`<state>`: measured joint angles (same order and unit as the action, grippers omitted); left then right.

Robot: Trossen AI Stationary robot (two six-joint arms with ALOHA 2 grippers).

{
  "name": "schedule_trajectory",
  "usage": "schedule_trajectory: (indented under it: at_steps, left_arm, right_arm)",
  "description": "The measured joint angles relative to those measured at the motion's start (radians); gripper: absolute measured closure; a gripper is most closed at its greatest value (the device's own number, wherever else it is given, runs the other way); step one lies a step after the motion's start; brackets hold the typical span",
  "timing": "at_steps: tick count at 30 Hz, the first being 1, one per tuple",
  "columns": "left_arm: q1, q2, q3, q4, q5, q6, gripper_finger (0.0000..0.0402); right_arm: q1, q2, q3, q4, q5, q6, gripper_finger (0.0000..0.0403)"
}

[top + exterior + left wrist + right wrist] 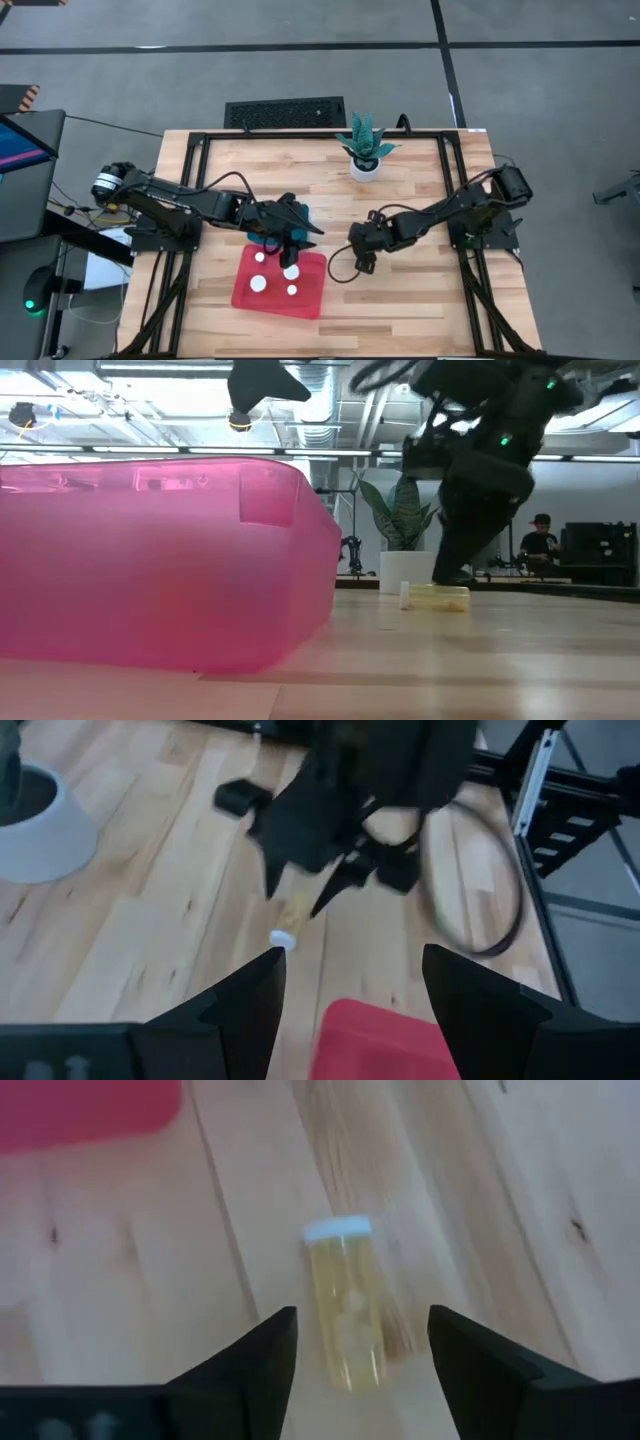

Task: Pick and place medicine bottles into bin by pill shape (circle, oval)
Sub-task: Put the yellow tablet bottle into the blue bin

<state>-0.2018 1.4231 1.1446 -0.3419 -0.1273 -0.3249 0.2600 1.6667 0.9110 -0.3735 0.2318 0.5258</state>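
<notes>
A medicine bottle (348, 1315) with a pale amber body and a white cap (337, 1230) lies on its side on the wooden table, right of the pink bin (245, 290). It also shows in the low view (437, 597) and the left wrist view (290, 920). My right gripper (362, 1315) is open, low over the table, with one finger on each side of the bottle's body and a gap on both sides. My left gripper (292, 243) is open and empty above the pink bin's far edge. Several white-capped bottles (258, 284) stand in the pink bin.
A teal bin (303, 213) shows partly under my left arm, just beyond the pink bin. A white pot with a green plant (365, 165) stands at the table's far edge. Bare wood lies right of and in front of the bottle. A person (540, 545) is far off in the room.
</notes>
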Motion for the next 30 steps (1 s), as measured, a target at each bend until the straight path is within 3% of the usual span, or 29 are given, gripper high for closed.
schedule_trajectory:
  at_steps: [6, 13, 30]
  left_arm:
    - [-0.028, -0.001, 0.0, -0.021, -0.016, -0.005, 0.0172]
    - [-0.035, -0.004, 0.0, -0.04, -0.017, -0.011, 0.0172]
    - [-0.034, -0.038, 0.0, -0.071, -0.055, -0.037, 0.0172]
  right_arm:
    - [-0.027, 0.027, 0.0, 0.034, -0.08, -0.064, 0.0179]
    - [-0.028, 0.076, 0.015, 0.111, -0.082, -0.128, 0.0179]
    - [-0.06, 0.141, 0.112, 0.069, -0.13, -0.333, 0.0179]
